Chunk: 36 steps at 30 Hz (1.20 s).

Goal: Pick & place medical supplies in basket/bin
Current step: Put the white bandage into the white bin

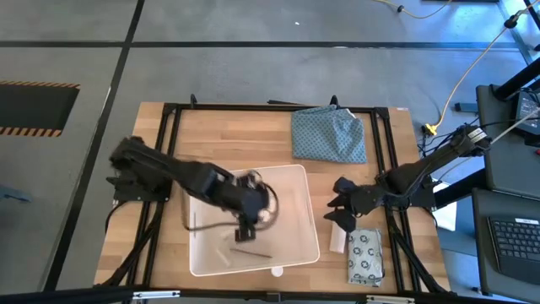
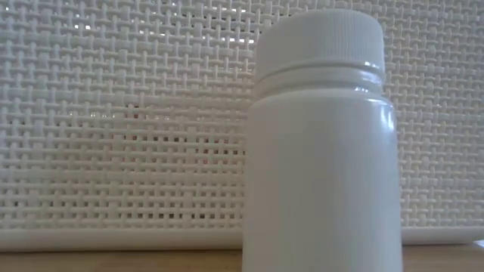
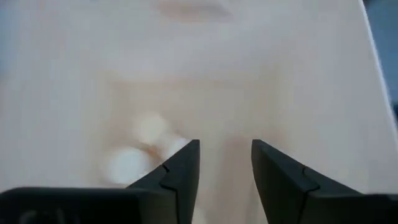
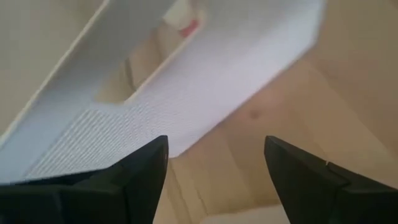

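The white bin (image 1: 295, 181) stands in the middle of the table. My left gripper (image 1: 245, 230) hangs over its inside, open and empty. In the left wrist view (image 3: 225, 146) at least three blurred white bottles (image 3: 127, 165) lie on the bin's floor below it. A white bottle (image 2: 321, 151) stands upright on the table by the bin's near wall (image 2: 113, 113). A grey-white packet (image 1: 365, 256) with ring print lies flat at the near right, a white tube (image 1: 337, 241) beside it. My right gripper (image 1: 337, 215) hovers open just right of the bin, above the tube and packet. A red thing (image 4: 189, 28) shows through the bin's slot handle.
A blue-green patterned cloth (image 1: 329, 133) lies bunched at the table's far right. A black frame (image 1: 388, 152) runs around the tabletop. Bare wood shows between the bin and the packet (image 4: 249, 118).
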Motion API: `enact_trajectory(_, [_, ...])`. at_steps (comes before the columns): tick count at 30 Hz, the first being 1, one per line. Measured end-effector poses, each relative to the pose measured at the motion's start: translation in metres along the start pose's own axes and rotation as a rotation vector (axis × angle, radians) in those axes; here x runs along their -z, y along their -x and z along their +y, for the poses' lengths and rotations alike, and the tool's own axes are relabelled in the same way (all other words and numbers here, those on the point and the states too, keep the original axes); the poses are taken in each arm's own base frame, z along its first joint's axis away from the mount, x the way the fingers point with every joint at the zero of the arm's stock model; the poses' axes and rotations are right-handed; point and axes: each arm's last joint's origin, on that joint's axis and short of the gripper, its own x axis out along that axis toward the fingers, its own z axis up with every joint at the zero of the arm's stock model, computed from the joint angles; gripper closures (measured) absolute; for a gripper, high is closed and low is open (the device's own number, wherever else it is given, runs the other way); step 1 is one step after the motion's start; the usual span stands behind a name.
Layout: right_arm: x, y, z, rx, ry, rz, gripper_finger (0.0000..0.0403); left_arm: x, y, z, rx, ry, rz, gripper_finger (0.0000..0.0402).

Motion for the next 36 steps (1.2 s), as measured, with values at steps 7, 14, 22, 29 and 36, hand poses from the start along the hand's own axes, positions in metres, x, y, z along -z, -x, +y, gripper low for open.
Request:
enact_trajectory(7, [-0.003, 0.022, -0.005, 0.222, -0.338, 0.060, 0.0136, 0.017, 0.081, 0.022, -0.346, -0.084, -0.226, 0.0276])
enact_trajectory(14, [0.004, 0.014, -0.003, 0.245, -0.529, 0.194, 0.0136, 0.063, 0.103, 0.037, -0.508, -0.112, -0.225, 0.0291])
enact_trajectory(22, [0.014, -0.009, 0.009, 0.245, -0.601, 0.265, 0.0136, 0.123, 0.076, 0.055, -0.527, -0.112, -0.253, 0.0304])
enact_trajectory(29, [0.031, -0.038, 0.009, 0.415, -0.747, 0.306, 0.0136, 0.162, 0.071, 0.068, -0.419, -0.079, -0.363, 0.0302])
enact_trajectory(36, [0.045, -0.064, 0.005, 0.550, -0.829, 0.410, 0.0136, 0.175, 0.100, 0.075, -0.347, -0.054, -0.511, 0.0308])
